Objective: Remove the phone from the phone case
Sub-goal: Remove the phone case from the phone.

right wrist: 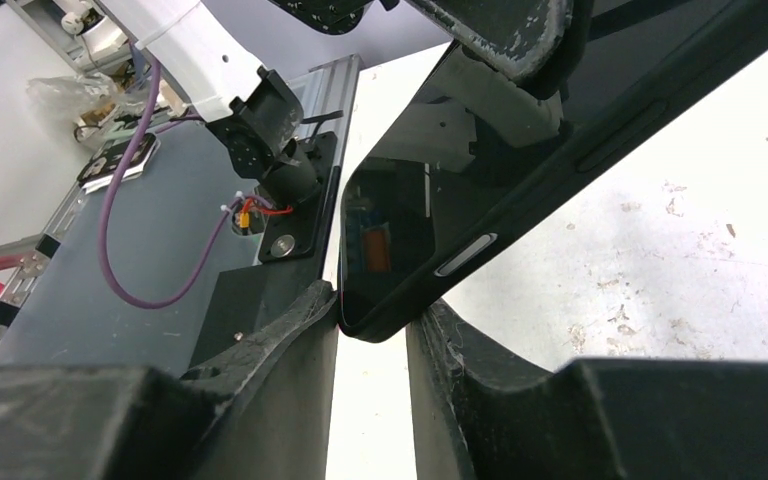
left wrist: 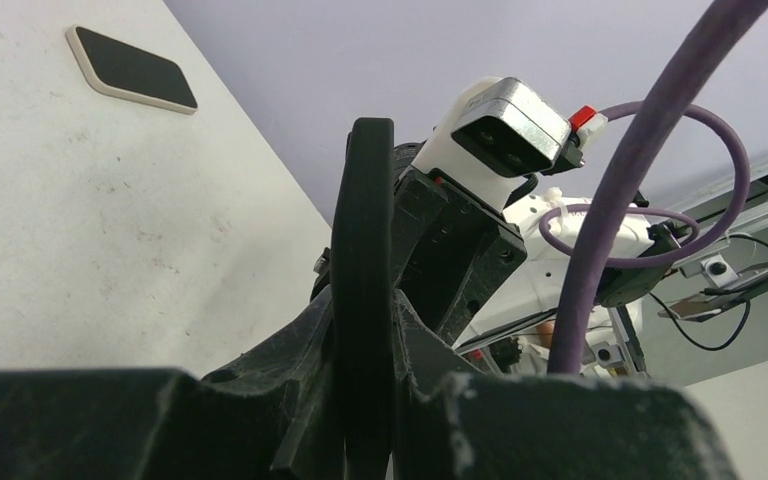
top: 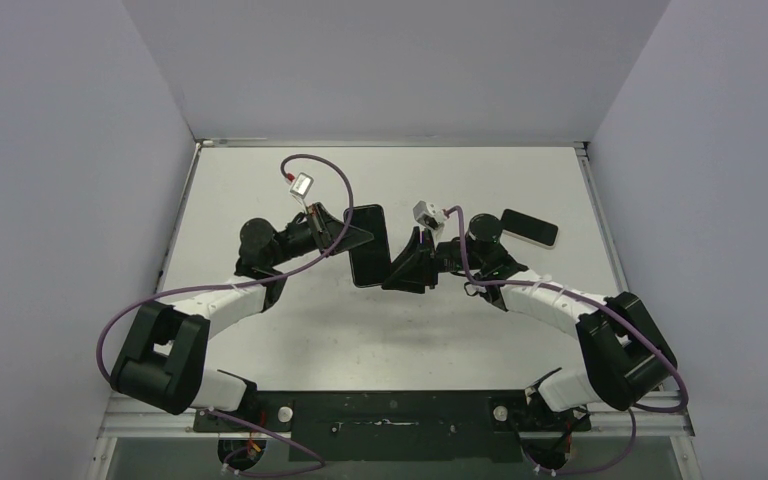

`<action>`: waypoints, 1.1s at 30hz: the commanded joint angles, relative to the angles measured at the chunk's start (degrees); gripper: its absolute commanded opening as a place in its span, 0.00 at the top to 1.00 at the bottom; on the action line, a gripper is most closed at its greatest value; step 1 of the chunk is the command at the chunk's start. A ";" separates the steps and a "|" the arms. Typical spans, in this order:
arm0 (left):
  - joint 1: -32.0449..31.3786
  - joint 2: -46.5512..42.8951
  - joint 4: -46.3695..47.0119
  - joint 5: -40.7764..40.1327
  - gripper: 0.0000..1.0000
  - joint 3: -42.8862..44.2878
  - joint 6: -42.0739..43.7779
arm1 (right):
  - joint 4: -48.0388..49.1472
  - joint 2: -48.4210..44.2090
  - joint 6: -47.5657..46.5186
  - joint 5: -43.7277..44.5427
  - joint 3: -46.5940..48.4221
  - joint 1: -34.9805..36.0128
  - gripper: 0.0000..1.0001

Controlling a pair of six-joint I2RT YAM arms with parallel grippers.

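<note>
A phone in a black case [top: 367, 245] is held roughly flat above the table between both arms. My left gripper [top: 358, 232] is shut on its left long edge; in the left wrist view the case [left wrist: 363, 230] stands edge-on between the jaws of that gripper [left wrist: 365, 335]. My right gripper [top: 401, 262] is shut on its lower right corner; in the right wrist view the glossy screen and cased corner [right wrist: 400, 240] sit pinched between that gripper's fingertips [right wrist: 375, 320]. A silver side button [right wrist: 465, 254] shows on the case.
A second dark phone-shaped slab with a light rim [top: 530, 227] lies flat on the white table behind the right arm; it also shows in the left wrist view [left wrist: 132, 68]. Purple cables [top: 325, 170] loop off both wrists. Grey walls enclose the table.
</note>
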 commanded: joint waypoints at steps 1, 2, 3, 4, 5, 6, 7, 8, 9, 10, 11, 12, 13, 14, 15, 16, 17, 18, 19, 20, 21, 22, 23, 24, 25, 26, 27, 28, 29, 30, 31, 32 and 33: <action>-0.41 -1.00 1.93 -0.39 1.00 3.32 0.16 | 1.44 -1.21 -5.87 -1.44 2.09 -0.01 0.87; -0.41 -0.95 1.57 -0.39 1.00 3.44 0.12 | -0.61 -1.69 -7.88 -1.51 2.21 0.07 0.90; -0.48 -0.80 0.93 -0.36 1.00 3.64 0.12 | -2.66 -2.14 -10.33 -1.56 2.26 0.21 0.96; -0.54 -0.75 0.53 -0.21 1.00 3.83 0.01 | -4.37 -2.68 -12.61 -1.31 2.15 0.45 1.00; -0.64 -0.66 0.26 -0.07 1.00 3.96 -0.17 | -5.31 -3.19 -14.76 -0.83 1.78 0.71 1.00; -0.71 -0.66 -0.25 0.19 1.00 4.07 -0.23 | -5.72 -3.71 -16.80 -0.48 1.22 0.96 1.00; -0.80 -0.64 -0.71 0.44 1.00 4.20 -0.26 | -5.81 -4.15 -18.56 -0.27 0.61 1.16 1.00; -0.84 -0.74 -1.37 0.60 1.00 4.11 -0.31 | -5.61 -4.47 -20.23 0.11 0.02 1.30 1.00; -0.84 -0.94 -2.10 0.86 1.00 4.16 -0.21 | -5.23 -4.68 -21.63 0.45 -0.40 1.58 1.00; -0.91 -1.17 -3.00 1.11 1.00 4.17 -0.04 | -5.13 -4.78 -23.00 0.74 -0.67 1.85 1.00; -0.93 -1.45 -4.04 1.25 1.00 4.24 0.27 | -5.35 -4.85 -24.65 1.07 -0.80 2.23 1.00; -1.00 -1.76 -5.12 1.54 1.00 4.35 0.64 | -6.02 -4.89 -26.28 1.42 -0.81 2.58 1.00; -1.13 -2.16 -6.57 1.72 1.00 4.54 1.37 | -7.05 -4.96 -29.03 2.11 -0.77 3.04 1.00; -1.30 -2.50 -8.27 1.83 1.00 4.77 2.31 | -8.68 -4.98 -31.23 3.17 -0.69 3.58 1.00; -1.54 -2.77 -9.99 1.96 1.00 4.96 3.26 | -10.34 -4.96 -33.34 4.07 -0.53 4.07 1.00; -1.77 -2.93 -11.28 2.19 1.00 5.16 4.00 | -12.09 -4.82 -35.07 5.15 -0.28 4.59 1.00; -2.03 -2.95 -12.05 2.43 1.00 5.22 4.40 | -13.39 -4.58 -36.07 6.10 -0.02 4.99 1.00; -2.30 -2.91 -12.29 2.81 1.00 5.11 4.51 | -14.08 -4.24 -36.66 6.89 0.12 5.16 1.00; -2.41 -2.75 -12.11 3.34 1.00 5.02 4.36 | -14.50 -4.03 -37.03 7.67 0.23 5.35 1.00; -2.42 -2.51 -11.42 3.93 1.00 4.80 3.91 | -14.57 -3.82 -37.51 8.61 0.16 5.55 1.00; -2.38 -2.37 -10.08 4.62 1.00 4.45 3.09 | -14.83 -3.73 -38.12 9.97 0.08 5.74 1.00; -2.16 -2.34 -9.04 4.99 1.00 4.06 2.28 | -15.20 -3.67 -38.61 11.00 0.07 6.08 1.00; -1.83 -2.38 -8.78 5.13 1.00 3.80 1.82 | -15.64 -3.60 -39.05 11.82 0.23 6.31 1.00; -1.51 -2.42 -8.86 5.20 1.00 3.77 1.74 | -16.11 -3.65 -39.43 12.74 0.24 6.67 1.00; -1.20 -2.42 -9.24 5.19 1.00 3.98 2.08 | -16.33 -3.74 -39.67 13.46 0.18 7.09 1.00; -1.00 -2.42 -9.96 5.26 1.00 4.28 2.58 | -16.37 -4.02 -39.82 13.76 -0.07 7.38 1.00; -0.94 -2.30 -10.71 5.39 1.00 4.75 3.15 | -16.26 -4.28 -39.83 13.79 -0.41 7.53 1.00; -0.93 -2.18 -11.14 5.60 1.00 5.26 3.69 | -15.70 -4.48 -39.47 13.90 -0.97 7.56 1.00; -0.93 -1.97 -11.19 5.86 1.00 5.71 4.05 | -14.69 -4.80 -38.70 13.92 -1.51 7.57 1.00; -0.93 -1.84 -11.15 6.16 1.00 5.94 4.40 | -13.79 -5.03 -37.94 13.71 -2.05 7.35 1.00; -0.87 -1.69 -11.35 6.41 1.00 6.17 4.90 | -12.90 -5.13 -36.91 12.95 -2.50 7.07 1.00; -0.73 -1.59 -12.00 6.49 1.00 6.50 5.55 | -11.99 -5.16 -35.70 12.06 -2.83 6.66 1.00; -0.60 -1.43 -12.70 6.50 1.00 6.88 6.05 | -11.48 -5.16 -35.04 11.40 -3.05 6.25 0.97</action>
